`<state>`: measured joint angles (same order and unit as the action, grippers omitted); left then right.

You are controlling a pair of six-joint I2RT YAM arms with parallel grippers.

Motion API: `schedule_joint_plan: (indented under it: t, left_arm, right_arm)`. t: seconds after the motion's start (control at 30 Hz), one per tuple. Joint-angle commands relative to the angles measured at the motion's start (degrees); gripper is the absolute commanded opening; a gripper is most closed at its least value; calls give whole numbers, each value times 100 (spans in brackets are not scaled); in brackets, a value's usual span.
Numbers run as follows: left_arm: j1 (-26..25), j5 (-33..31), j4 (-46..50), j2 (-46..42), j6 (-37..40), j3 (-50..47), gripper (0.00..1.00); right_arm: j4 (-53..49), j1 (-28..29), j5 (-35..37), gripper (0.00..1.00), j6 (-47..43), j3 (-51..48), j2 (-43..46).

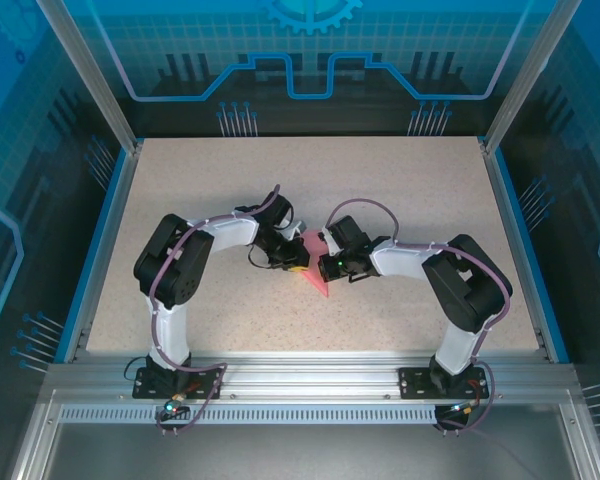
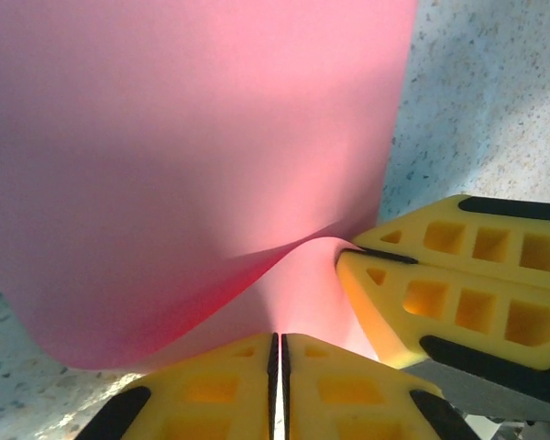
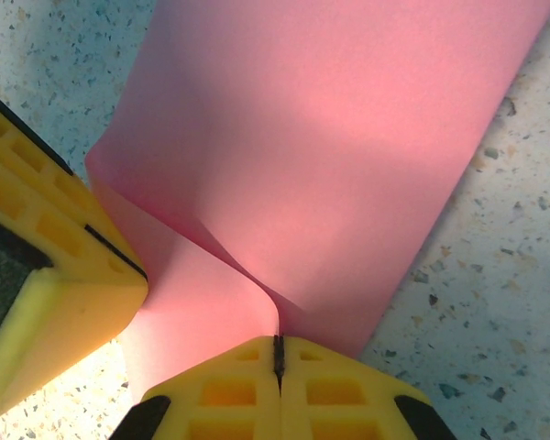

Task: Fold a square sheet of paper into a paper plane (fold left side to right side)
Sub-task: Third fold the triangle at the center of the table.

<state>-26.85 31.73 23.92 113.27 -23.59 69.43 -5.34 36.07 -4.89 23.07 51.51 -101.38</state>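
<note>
Paper inside left gripper, right gripper jaws

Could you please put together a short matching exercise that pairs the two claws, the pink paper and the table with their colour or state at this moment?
Things:
1. left claw
2. right claw
3. sheet of paper
4. table

Descriptions:
A. speckled beige
B. shut on the paper, reaching in from the right in the overhead view
C. salmon pink, bowed upward
D. slightly open around the paper, reaching in from the left in the overhead view

Pairs: 1-D, 2-B, 3-C, 4-A.
</note>
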Motion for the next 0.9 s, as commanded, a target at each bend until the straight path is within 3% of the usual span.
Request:
schedule_joint_plan:
  t: [0.0, 0.67, 0.87]
  left_arm:
    - [-31, -131, 185, 67, 90, -123, 12]
    - [-29, -564, 341, 204, 145, -254, 12]
    - [-29, -685, 361, 274, 145, -263, 11]
  right_arm:
    - [-824, 101, 49, 0, -69, -143, -338]
    - [-760, 78, 15, 0, 30, -141, -289]
    - [-764, -26, -91, 21, 164, 304, 14]
